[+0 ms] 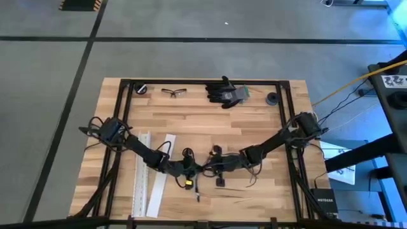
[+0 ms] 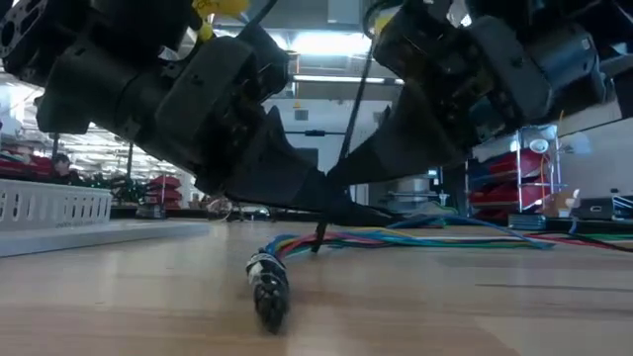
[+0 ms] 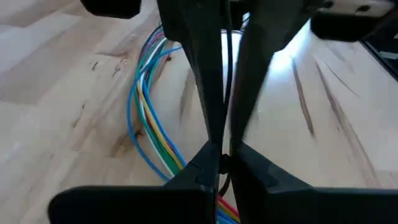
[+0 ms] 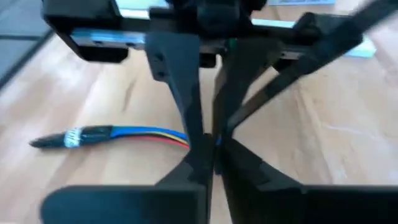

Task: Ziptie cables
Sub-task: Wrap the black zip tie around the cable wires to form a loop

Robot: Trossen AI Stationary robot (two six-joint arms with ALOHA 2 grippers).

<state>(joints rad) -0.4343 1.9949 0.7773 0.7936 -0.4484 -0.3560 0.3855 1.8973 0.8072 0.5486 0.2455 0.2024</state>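
The cables (image 2: 415, 238), a bundle of thin coloured wires, lie on the wooden table near its front middle, with one taped end (image 2: 267, 287) toward the near edge. They also show as the cables (image 1: 224, 175) from above and the cables (image 3: 148, 118) in the left wrist view. A thin black ziptie (image 2: 346, 138) rises from the bundle. My left gripper (image 1: 198, 169) and my right gripper (image 1: 210, 168) meet tip to tip just above the bundle, both shut. My left gripper (image 3: 221, 160) is shut on the thin black ziptie strap (image 3: 230, 134), pinched between its fingertips just above the wires. It slants down from the table's left. The cables stay on the table. My right gripper (image 4: 212, 155) is shut at the same spot, slanting down from the table's right, where the wires (image 4: 177, 138) run under its tips. The left gripper's fingers stand right in front, so I cannot tell whether it has the strap alone or wires too.
Two white channel strips (image 1: 141, 172) lie left of the grippers. Black gloves (image 1: 226, 93), safety glasses (image 1: 173, 92) and a dark roll (image 1: 141, 89) sit along the far edge. A small yellow and black part (image 1: 188, 184) is fixed to the left gripper's arm.
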